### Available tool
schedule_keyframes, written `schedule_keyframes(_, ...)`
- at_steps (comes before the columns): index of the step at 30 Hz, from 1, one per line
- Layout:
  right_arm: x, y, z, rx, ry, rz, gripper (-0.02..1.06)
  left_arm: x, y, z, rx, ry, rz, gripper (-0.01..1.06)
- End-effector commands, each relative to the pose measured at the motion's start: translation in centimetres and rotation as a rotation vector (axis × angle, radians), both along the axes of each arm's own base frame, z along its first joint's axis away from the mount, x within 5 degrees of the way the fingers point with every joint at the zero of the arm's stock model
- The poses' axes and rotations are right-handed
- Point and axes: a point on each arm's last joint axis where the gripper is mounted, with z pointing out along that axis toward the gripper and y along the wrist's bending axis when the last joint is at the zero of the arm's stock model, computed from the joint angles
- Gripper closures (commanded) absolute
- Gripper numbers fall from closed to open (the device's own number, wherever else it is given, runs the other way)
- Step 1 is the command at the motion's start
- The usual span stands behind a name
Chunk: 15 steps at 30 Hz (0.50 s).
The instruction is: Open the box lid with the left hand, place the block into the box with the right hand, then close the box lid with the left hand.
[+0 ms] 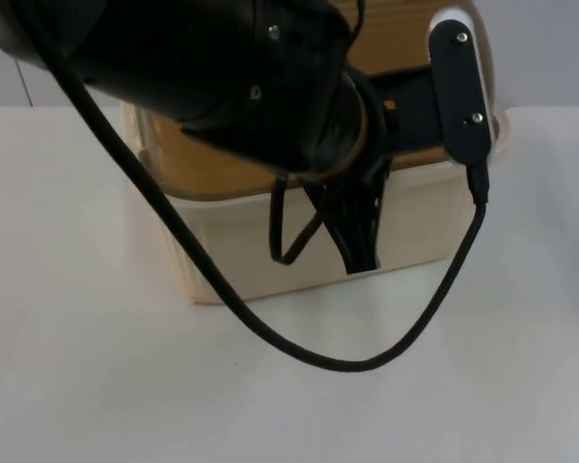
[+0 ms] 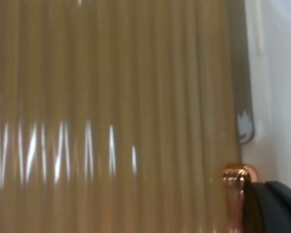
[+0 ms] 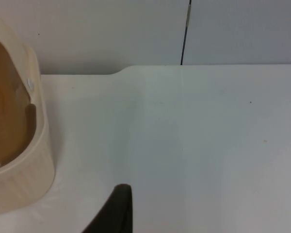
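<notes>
White table [image 1: 87, 386] has wide bare room in front of and to both sides of the box [image 1: 299, 251]; the box sits toward the far side, near the grey partition wall [image 3: 111, 34]. In the right wrist view the table's far edge meets the wall, with a rounded step in that edge, and a dark vertical seam runs down the wall.

Box: cream body with a smooth, plain look and rounded corners, front wall facing the top camera. Its lid [image 1: 207, 164] is translucent amber-brown and ribbed; in the top view it shows over the box's rim behind the arm. The left wrist view sits very close on the lid's amber ribs [image 2: 111, 111], with white glints across them and a small copper-coloured knob [image 2: 237, 177] at the lid's edge.

Left arm covers most of the box from above. Left gripper [image 1: 352, 227] hangs over the box's front wall, black fingers pointing down past the rim; it is shut, but cannot tell whether it is grasping anything thin, since the fingers overlap each other and the arm hides the contact.

Right gripper [image 3: 114, 213] hovers high over bare table beside the box's end wall [image 3: 34, 145], apart from it; one dark fingertip shows, so clenched or released cannot be told.

Whether the lid is fully down or raised is hard to make out. The box's inside is hidden.
</notes>
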Motion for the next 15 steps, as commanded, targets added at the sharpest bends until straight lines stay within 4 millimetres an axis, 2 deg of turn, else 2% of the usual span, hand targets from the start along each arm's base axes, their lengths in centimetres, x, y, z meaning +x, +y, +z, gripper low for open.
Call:
schedule_keyframes(1,-0.04,0.01,0.21,-0.009,-0.008,0.005,0.00,-0.20,-0.13,-0.14,0.007,0.002,-0.006,1.05)
schedule_keyframes(10,-0.06,-0.01,0.16,-0.010,-0.003,0.003,0.00,-0.60,-0.39,-0.34,0.021,0.028,-0.042,1.05)
schedule_keyframes(15,-0.06,-0.01,0.16,-0.010,-0.003,0.003,0.00,-0.05,0.11,-0.53,0.027,0.030,-0.026,1.05)
